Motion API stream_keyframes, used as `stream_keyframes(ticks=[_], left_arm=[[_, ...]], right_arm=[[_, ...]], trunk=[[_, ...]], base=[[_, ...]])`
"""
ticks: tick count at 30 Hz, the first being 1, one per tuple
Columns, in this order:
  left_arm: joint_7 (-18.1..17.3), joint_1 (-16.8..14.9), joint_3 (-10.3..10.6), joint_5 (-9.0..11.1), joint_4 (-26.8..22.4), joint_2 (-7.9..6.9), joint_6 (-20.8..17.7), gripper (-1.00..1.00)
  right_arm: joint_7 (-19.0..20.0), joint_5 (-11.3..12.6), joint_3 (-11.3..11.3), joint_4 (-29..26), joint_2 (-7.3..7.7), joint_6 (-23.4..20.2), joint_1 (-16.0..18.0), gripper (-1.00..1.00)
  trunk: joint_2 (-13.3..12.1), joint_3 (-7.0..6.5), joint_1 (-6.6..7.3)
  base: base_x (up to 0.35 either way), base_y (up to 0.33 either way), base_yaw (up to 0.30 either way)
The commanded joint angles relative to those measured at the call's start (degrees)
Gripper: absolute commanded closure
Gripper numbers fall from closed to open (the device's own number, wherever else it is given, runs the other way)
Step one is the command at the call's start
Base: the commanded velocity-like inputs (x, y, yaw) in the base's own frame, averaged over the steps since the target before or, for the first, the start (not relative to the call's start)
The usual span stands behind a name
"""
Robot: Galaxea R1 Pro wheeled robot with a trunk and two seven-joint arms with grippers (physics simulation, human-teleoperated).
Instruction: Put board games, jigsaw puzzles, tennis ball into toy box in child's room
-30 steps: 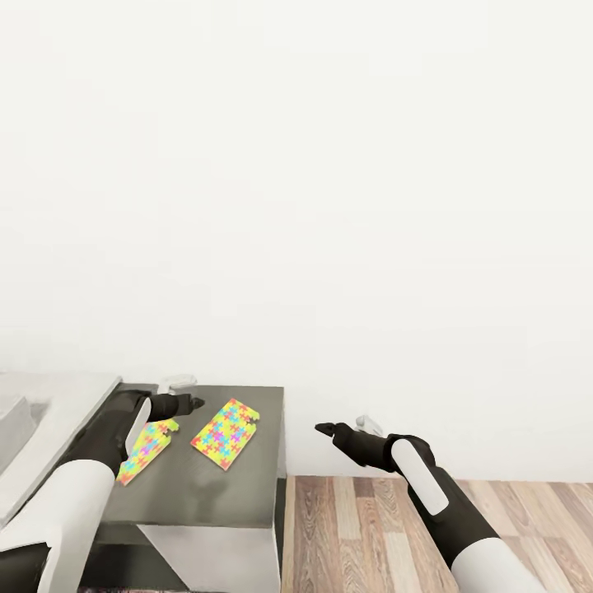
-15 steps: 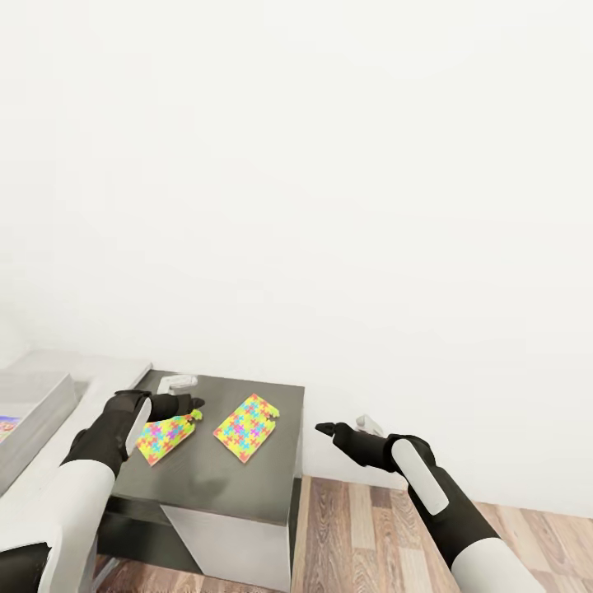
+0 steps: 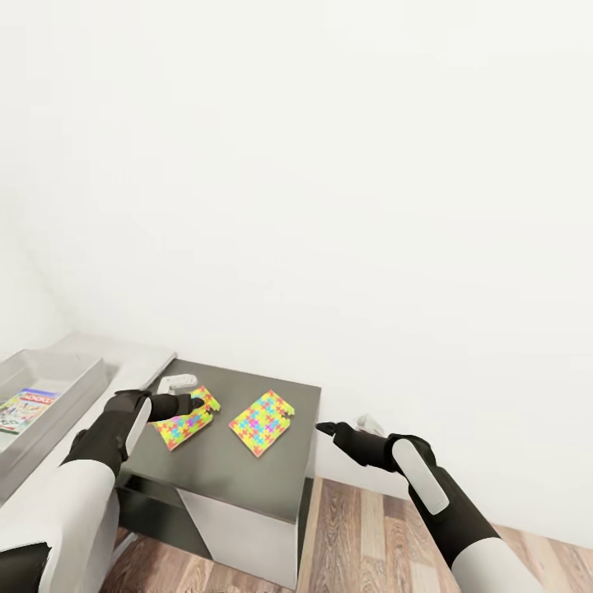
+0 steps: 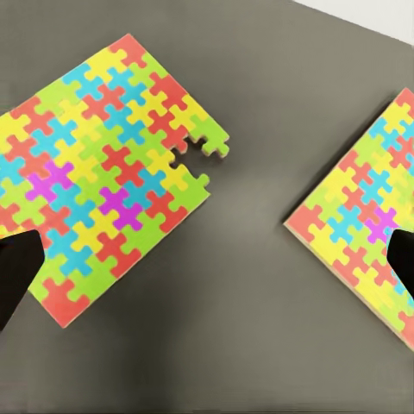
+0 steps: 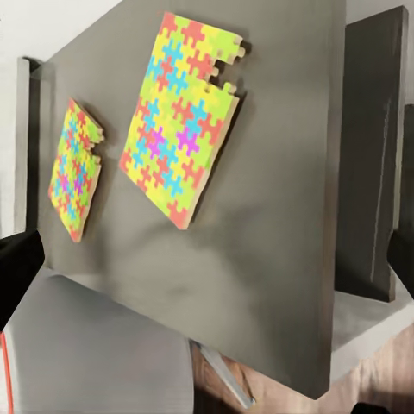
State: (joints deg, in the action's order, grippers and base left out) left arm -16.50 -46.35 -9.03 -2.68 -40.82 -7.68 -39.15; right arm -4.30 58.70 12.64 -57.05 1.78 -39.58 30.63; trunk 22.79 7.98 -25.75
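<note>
Here, two jigsaw puzzles lie flat on a dark grey cabinet (image 3: 247,478), not on the pale table (image 3: 123,366) beside it. The left gripper (image 3: 188,394) hovers low above the nearer puzzle (image 3: 185,421), its black fingertips (image 4: 17,263) spread wide at either edge of the wrist view with nothing between them, probably lining up for a pick. The second puzzle (image 3: 263,422) lies just beside the first, apart from it. Both boards sit askew, long axes running diagonally across the cabinet top, notched corners toward the wall. The right gripper (image 3: 342,425) hangs off the cabinet's side over the wooden floor (image 3: 371,527), fingers apart and empty. The grey toy box (image 3: 78,387) on the table already holds a white-and-green board game (image 3: 26,408).
</note>
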Motion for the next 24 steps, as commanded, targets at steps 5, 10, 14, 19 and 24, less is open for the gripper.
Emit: stream_keyframes(ticks=[5, 10, 14, 19, 24], left_arm=[[-0.38, -0.06, -0.20, -0.31, -0.05, 0.04, -0.25, -1.00], [-0.38, -0.06, -0.20, -0.31, -0.05, 0.04, -0.28, -1.00], [-0.38, -0.06, -0.22, -0.31, -0.05, 0.08, -0.22, -1.00], [-0.38, -0.06, -0.23, -0.31, -0.05, 0.12, -0.26, -1.00], [-0.38, -0.06, -0.21, -0.31, -0.05, 0.08, -0.29, -1.00]], right_arm=[[-0.45, 0.54, 0.11, -0.08, 0.06, -0.06, 0.05, -1.00], [-0.45, 0.54, 0.08, -0.08, 0.06, -0.06, 0.05, -1.00], [-0.45, 0.54, 0.03, -0.08, 0.06, -0.06, 0.05, -1.00], [-0.45, 0.54, 0.02, -0.08, 0.06, -0.03, 0.05, -1.00], [-0.45, 0.54, 0.02, -0.08, 0.06, 0.13, 0.05, -1.00]], trunk=[[0.13, 0.35, -0.04], [0.13, 0.45, -0.04], [0.13, 0.48, -0.04], [0.13, 0.48, -0.04], [0.13, 0.48, -0.04]], base=[[0.000, -0.002, 0.187], [0.000, 0.000, 0.062], [0.000, 0.000, 0.017], [0.000, -0.035, -0.075], [0.000, -0.157, -0.208]])
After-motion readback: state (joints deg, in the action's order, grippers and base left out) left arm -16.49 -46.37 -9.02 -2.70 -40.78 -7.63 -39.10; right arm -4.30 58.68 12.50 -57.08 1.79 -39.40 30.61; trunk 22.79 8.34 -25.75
